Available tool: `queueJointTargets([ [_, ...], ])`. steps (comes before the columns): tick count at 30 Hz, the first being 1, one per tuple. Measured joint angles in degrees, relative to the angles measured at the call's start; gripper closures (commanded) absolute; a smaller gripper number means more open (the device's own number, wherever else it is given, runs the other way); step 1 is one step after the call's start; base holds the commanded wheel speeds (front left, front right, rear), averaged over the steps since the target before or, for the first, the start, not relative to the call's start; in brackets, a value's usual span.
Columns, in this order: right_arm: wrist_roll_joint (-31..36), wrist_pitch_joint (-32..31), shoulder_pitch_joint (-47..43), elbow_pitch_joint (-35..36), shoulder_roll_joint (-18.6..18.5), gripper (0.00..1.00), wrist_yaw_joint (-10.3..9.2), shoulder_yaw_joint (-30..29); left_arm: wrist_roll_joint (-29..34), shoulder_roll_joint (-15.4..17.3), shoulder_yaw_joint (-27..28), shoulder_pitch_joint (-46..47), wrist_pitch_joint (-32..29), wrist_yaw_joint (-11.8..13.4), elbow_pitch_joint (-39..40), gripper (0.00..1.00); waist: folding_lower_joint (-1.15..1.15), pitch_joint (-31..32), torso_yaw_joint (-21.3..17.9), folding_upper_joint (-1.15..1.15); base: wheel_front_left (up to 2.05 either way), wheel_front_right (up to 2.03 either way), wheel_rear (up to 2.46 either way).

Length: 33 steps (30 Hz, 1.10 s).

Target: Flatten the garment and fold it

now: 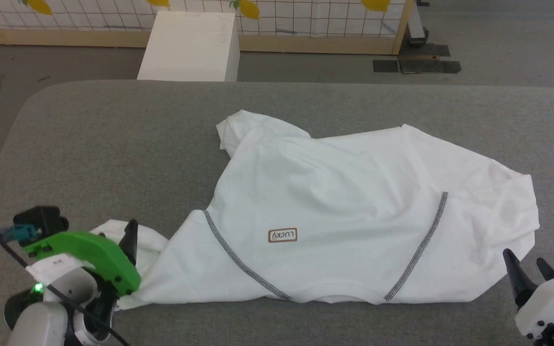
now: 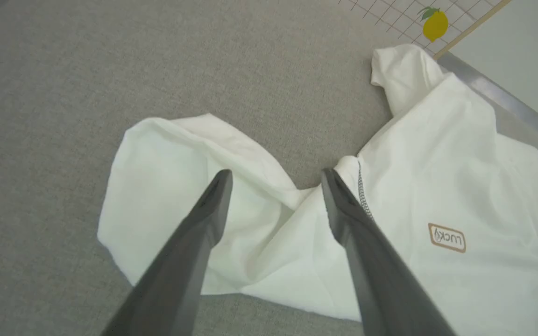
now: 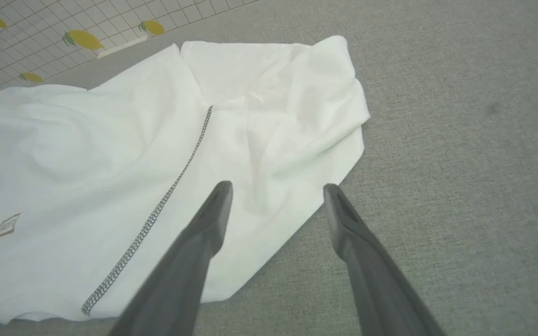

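Note:
The garment, a white T-shirt with grey zigzag seams and a brown-bordered LUCKY patch, lies spread on the grey table, collar towards me. Its left sleeve is crumpled. My left gripper moves well above that sleeve, open, with nothing between the fingers. In the head view it sits at the lower left, one dark fingertip over the sleeve. My right gripper stands open near the shirt's right sleeve, its fingers above the hem edge and bare table.
A rigid white box stands on the floor beyond the table's far edge. Behind it runs a gridded fence with yellow lemons. The table's rounded left corner drops to the grey floor.

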<state>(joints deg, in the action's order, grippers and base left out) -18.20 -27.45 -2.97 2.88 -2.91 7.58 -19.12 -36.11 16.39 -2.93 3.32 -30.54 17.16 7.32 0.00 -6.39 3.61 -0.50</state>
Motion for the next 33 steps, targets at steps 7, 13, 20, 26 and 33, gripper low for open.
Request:
queueJointTargets([
  [7, -0.01, -0.03, 0.49, 0.36, 0.0, 0.0, 0.0, 0.37, 6.25, 1.6, -7.88, 10.76, 1.36, -4.69, -0.66, 0.0, 0.0, -1.19, -0.98, 0.0, 0.0, 0.0, 0.0],
  [13, -0.01, -0.36, 0.97, 0.74, 0.0, 0.0, 0.0, 0.91, 7.46, 1.21, -16.19, 20.25, -3.77, -11.32, -13.02, 0.0, 0.0, -2.95, -2.24, 0.0, 0.0, 0.0, 0.0],
  [20, 0.03, -0.87, 1.81, 1.57, -0.01, 0.0, 0.0, 1.07, 8.93, -0.03, -20.34, 27.46, -6.43, -15.43, -26.47, 0.0, 0.0, -5.64, -3.69, 0.0, 0.0, 0.0, 0.0],
  [26, 0.1, -1.32, 2.3, 2.38, -0.01, 0.0, 0.0, 1.76, 9.51, -0.53, -21.64, 30.54, -6.17, -16.19, -35.45, 0.0, 0.0, -7.81, -4.64, 0.0, 0.0, 0.0, 0.0],
  [33, 0.12, -1.47, 3.47, 2.99, 0.0, 0.0, 0.0, 2.52, 7.48, -2.4, -19.34, 33.87, -4.94, -16.31, -40.21, 1.0, 0.0, -9.85, -5.37, 0.0, 0.0, 0.0, 0.0],
])
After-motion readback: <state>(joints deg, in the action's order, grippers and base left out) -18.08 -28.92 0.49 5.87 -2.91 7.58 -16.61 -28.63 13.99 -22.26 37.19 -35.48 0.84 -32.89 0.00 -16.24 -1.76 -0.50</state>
